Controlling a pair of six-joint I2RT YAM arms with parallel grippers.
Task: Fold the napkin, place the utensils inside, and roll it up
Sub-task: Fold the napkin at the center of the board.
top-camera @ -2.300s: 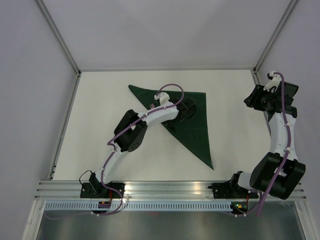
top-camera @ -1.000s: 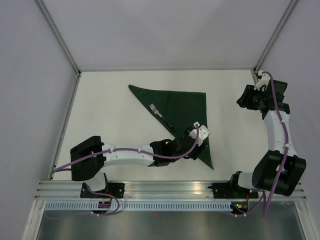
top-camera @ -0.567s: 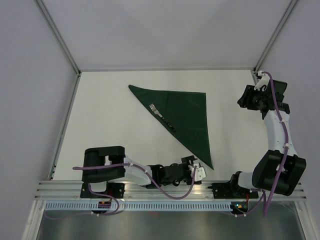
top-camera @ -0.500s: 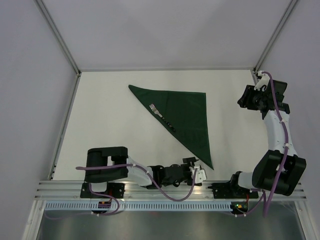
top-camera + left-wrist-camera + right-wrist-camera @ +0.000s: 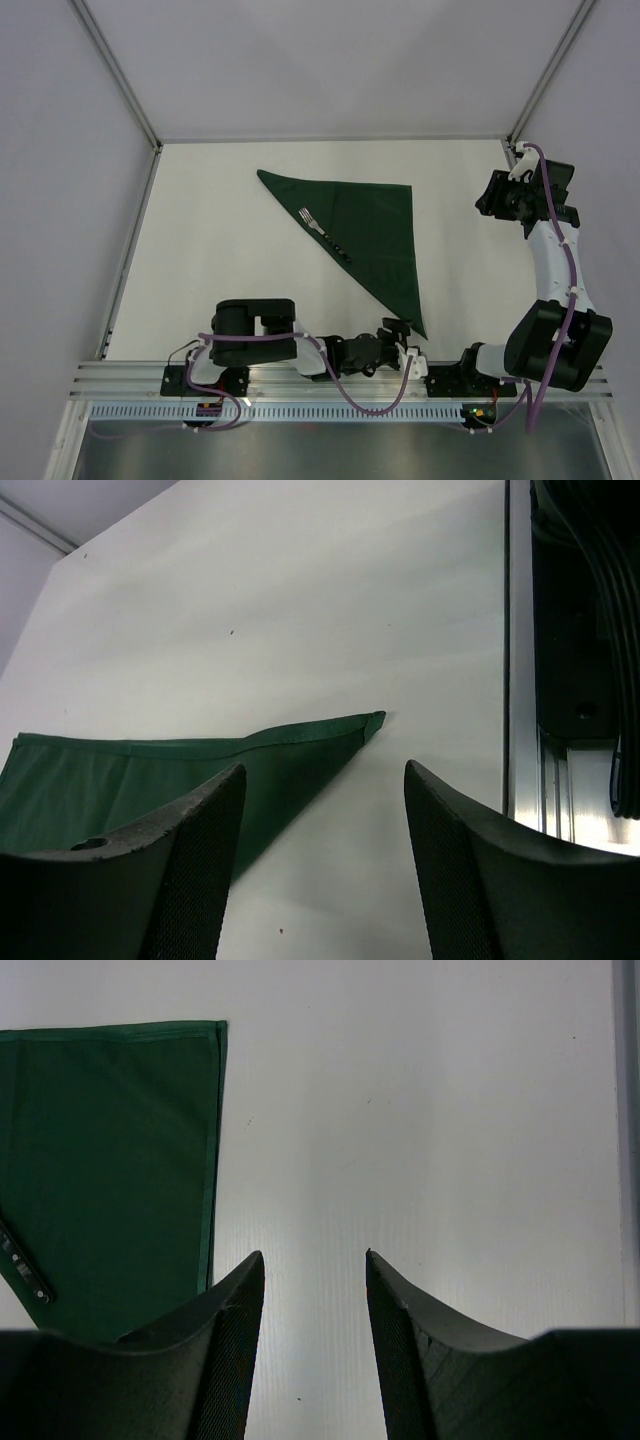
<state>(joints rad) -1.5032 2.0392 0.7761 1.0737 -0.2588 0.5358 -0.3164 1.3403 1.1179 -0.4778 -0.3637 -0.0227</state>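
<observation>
The dark green napkin (image 5: 370,235) lies folded into a triangle on the white table, one corner pointing toward the near edge. The fork (image 5: 325,233) with silver tines and black handle rests on its long folded edge. My left gripper (image 5: 397,330) is open and empty, low by the near rail, just short of the napkin's near corner (image 5: 372,720). My right gripper (image 5: 487,203) is open and empty at the far right, above bare table beside the napkin's right edge (image 5: 205,1160). The fork's handle end (image 5: 25,1265) shows in the right wrist view.
An aluminium rail (image 5: 330,378) runs along the near table edge, with black cables (image 5: 590,630) beside it. White walls with metal posts (image 5: 120,70) enclose the table on the left, back and right.
My left arm has let go of the fork on the napkin, swung back toward me and now lies folded low along the near rail. The right arm shifted slightly, then held still.
</observation>
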